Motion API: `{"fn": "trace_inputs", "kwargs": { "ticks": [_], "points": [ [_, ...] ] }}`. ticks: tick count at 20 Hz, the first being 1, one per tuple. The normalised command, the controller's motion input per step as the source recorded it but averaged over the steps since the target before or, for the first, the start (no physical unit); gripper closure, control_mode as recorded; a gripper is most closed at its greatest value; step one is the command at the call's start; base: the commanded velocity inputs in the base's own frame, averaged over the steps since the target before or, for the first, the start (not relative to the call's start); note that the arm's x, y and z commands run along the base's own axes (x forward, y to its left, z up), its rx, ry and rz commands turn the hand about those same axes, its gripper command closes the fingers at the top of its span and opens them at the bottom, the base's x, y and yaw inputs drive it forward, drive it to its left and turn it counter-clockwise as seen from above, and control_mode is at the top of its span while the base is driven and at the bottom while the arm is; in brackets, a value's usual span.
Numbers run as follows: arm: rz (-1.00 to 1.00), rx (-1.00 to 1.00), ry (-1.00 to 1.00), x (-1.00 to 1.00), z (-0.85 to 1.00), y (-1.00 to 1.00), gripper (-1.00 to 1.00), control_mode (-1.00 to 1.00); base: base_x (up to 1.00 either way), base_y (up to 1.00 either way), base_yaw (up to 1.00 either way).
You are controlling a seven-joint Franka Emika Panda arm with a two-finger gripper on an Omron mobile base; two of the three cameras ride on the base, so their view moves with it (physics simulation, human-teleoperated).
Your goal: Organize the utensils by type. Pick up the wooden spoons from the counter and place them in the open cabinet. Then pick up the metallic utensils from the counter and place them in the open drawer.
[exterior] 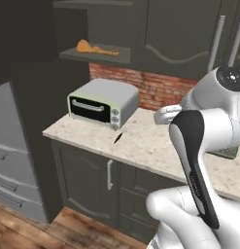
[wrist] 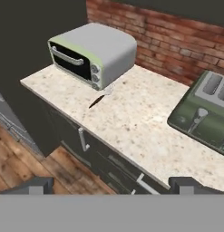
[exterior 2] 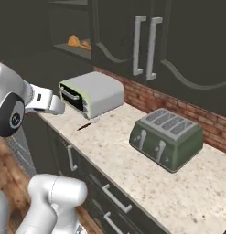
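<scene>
Wooden spoons (exterior: 96,48) lie on the open cabinet (exterior: 94,56) shelf, upper left: done. Knife (wrist: 99,98) remains on the desk (wrist: 145,122) before the toaster oven (wrist: 93,54). Fork, drawer unseen. Pincer (wrist: 111,183) wide, empty

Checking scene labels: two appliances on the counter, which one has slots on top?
The dark green toaster, toward the right of the counter: four slots on top, levers on its front. The silver toaster oven has a smooth top and a glass door with a bar handle.
</scene>
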Motion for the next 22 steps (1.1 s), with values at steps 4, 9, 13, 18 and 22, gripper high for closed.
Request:
{"fn": "trace_inputs", "kwargs": {
  "ticks": [4, 9, 13, 18, 22],
  "points": [
    [0.0, 0.0, 0.0, 0.0, 0.0, 0.0, -1.0, 1.0, 0.0, 0.02, -0.34],
    [0.0, 0.0, 0.0, 0.0, 0.0, 0.0, -1.0, 1.0, 0.05, 0.09, -0.14],
    [0.0, 0.0, 0.0, 0.0, 0.0, 0.0, -1.0, 1.0, 0.12, 0.42, -0.3],
    [0.0, 0.0, 0.0, 0.0, 0.0, 0.0, -1.0, 1.0, 0.11, 0.52, -0.33],
    [0.0, 0.0, 0.0, 0.0, 0.0, 0.0, -1.0, 1.0, 0.01, 0.61, -0.34]
  ]
}}
